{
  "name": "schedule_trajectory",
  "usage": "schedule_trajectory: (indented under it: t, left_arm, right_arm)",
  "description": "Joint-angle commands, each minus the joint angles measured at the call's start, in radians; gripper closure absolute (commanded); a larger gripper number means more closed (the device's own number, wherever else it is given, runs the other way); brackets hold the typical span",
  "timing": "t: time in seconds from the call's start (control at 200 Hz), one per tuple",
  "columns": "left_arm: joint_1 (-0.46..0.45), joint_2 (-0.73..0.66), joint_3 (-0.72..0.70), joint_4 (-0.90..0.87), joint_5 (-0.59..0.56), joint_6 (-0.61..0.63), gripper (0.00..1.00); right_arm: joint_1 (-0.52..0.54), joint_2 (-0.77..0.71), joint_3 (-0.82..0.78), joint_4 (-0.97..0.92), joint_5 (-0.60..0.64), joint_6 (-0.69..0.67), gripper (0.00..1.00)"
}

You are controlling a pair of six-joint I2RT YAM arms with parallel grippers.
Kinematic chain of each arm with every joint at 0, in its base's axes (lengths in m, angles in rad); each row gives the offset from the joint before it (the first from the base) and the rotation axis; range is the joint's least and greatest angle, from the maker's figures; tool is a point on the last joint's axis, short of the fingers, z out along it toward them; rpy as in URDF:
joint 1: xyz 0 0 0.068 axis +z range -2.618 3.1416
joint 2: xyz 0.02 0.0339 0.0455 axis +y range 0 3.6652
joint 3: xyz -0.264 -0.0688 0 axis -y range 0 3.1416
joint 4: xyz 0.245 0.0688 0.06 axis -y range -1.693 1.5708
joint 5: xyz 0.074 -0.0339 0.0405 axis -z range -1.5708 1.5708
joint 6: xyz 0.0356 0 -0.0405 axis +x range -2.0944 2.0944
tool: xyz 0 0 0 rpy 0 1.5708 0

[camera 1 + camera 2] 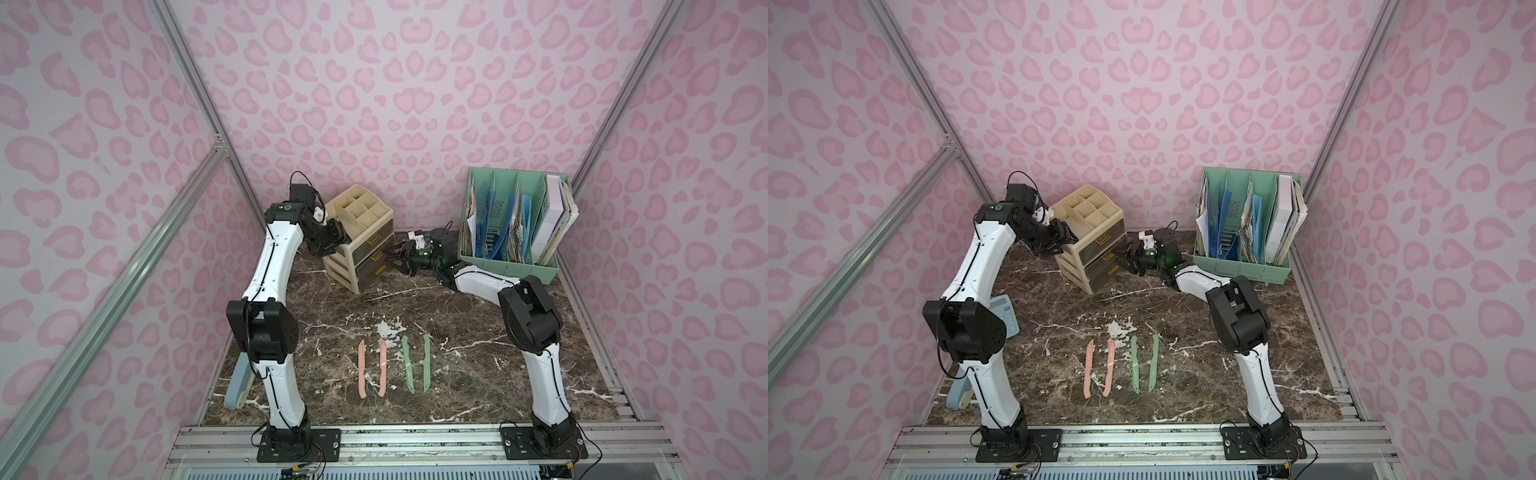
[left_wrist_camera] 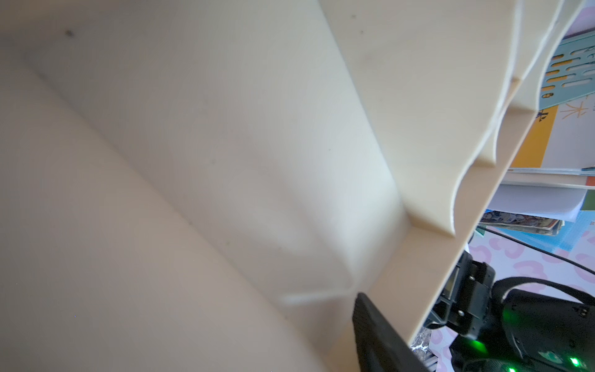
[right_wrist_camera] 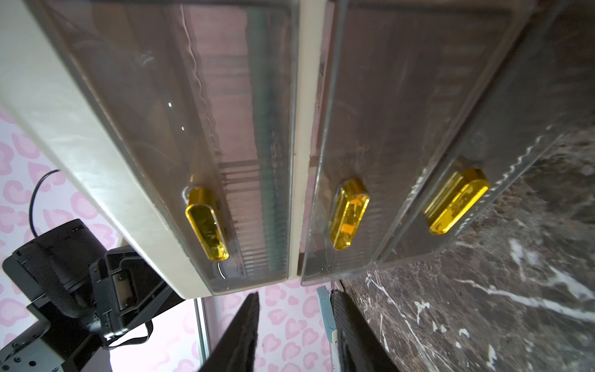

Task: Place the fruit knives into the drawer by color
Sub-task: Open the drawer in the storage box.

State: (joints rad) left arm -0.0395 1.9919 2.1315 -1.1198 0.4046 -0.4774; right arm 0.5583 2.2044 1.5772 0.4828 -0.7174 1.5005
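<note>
Lining up on the drawer fronts, the right gripper (image 1: pixel 392 258) is hovering just in front of the cream plastic three-drawer organiser (image 1: pixel 338 270), jaws narrowly parted and holding nothing. All three smoky drawers are sitting shut, with the middle drawer's gold handle (image 3: pixel 349 214) nearest its line.

The left gripper (image 1: pixel 338 241) is pressing at the organiser's opposite side; whether it is clamping the wall I cannot tell.

Two salmon pink knives (image 1: pixel 362 370) and two sage green knives (image 1: pixel 408 365) are lying in a row on the dark marble counter (image 1: pixel 478 374), well in front of the organiser. No teal knives are showing.

The next move, I judge, is pinching a handle and pulling it straight out. A mint file rack (image 1: pixel 511 266) beside the organiser is crowding the right arm.
</note>
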Motion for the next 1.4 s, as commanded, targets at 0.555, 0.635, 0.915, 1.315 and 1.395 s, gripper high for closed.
schedule_trajectory:
  t: [0.555,0.635,0.915,1.315,1.395]
  left_arm:
    - [0.006,0.011,-0.008,-0.059,-0.009,-0.027,0.37]
    - [0.006,0.011,-0.008,-0.058,-0.009,-0.027,0.37]
    - [0.007,0.018,-0.012,-0.055,-0.004,-0.027,0.37]
    - [0.011,0.027,-0.011,-0.051,0.004,-0.031,0.36]
    - [0.011,0.028,-0.012,-0.05,0.006,-0.032,0.37]
  right_arm:
    - [0.003,0.078,0.075,0.042,-0.02,0.045,0.63]
    - [0.005,0.082,0.087,0.047,-0.024,0.052,0.63]
    - [0.013,0.12,0.102,0.05,-0.022,0.067,0.64]
    - [0.016,0.157,0.138,0.069,-0.022,0.087,0.65]
    - [0.015,0.16,0.147,0.066,-0.021,0.085,0.65]
